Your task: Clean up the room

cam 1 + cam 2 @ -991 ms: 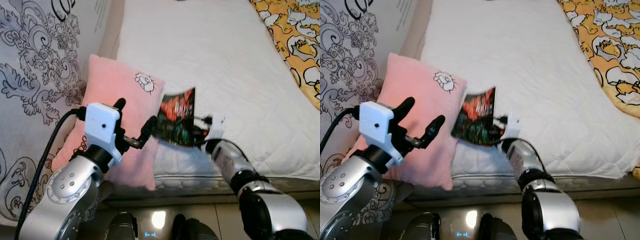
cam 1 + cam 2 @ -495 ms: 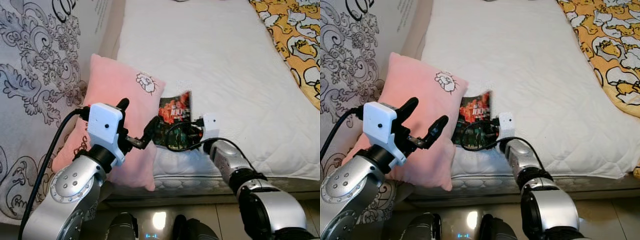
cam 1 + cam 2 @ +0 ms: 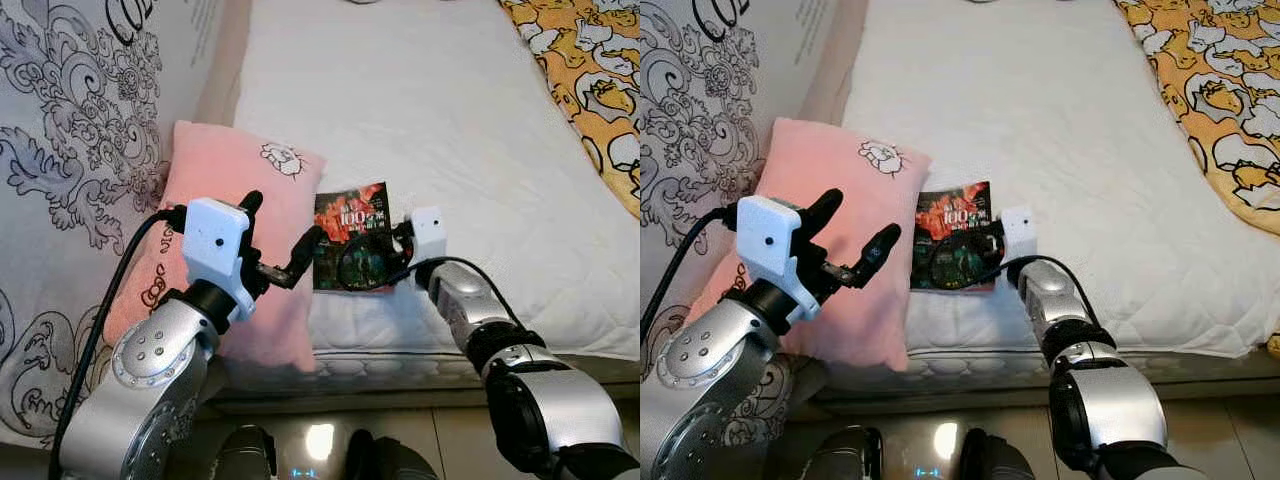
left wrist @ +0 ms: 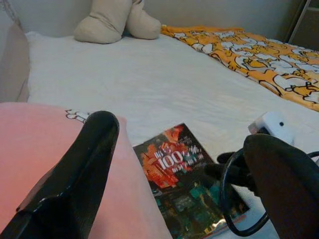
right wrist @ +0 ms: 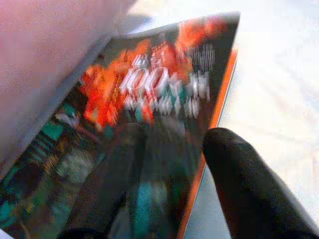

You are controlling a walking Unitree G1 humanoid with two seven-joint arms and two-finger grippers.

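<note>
looking down from the left eye view, the robot faces a bed (image 3: 480,90) with a white mattress. a book (image 3: 351,250) with a red and dark cover lies flat near the mattress's front edge, just beside a pink pillow (image 3: 235,200) that leans off the bed's corner against a patterned wall covering (image 3: 70,120). the right claw (image 3: 388,248) rests at the book's near right edge, and from here it cannot be told whether it grips the cover. the left claw (image 3: 282,243) hovers over the pillow with its two fingers spread, holding nothing.

the right eye view gives the same layout: book flat on the bed, touching the pillow's side, and an orange patterned blanket (image 3: 1210,80) well apart on the far right.

the left wrist view looks between the spread fingers of the left claw, across the pillow to the book, with the right claw's cable looped above its lower half. two beige cushions (image 4: 117,22) sit at the bed's far end.

the right wrist view is blurred. one finger (image 5: 104,184) lies over the cover and the other (image 5: 244,184) sits off the book's orange edge, above the sheet, so the claw looks parted and likely not pinching the book. the book seems laid down here as part of tidying.
</note>
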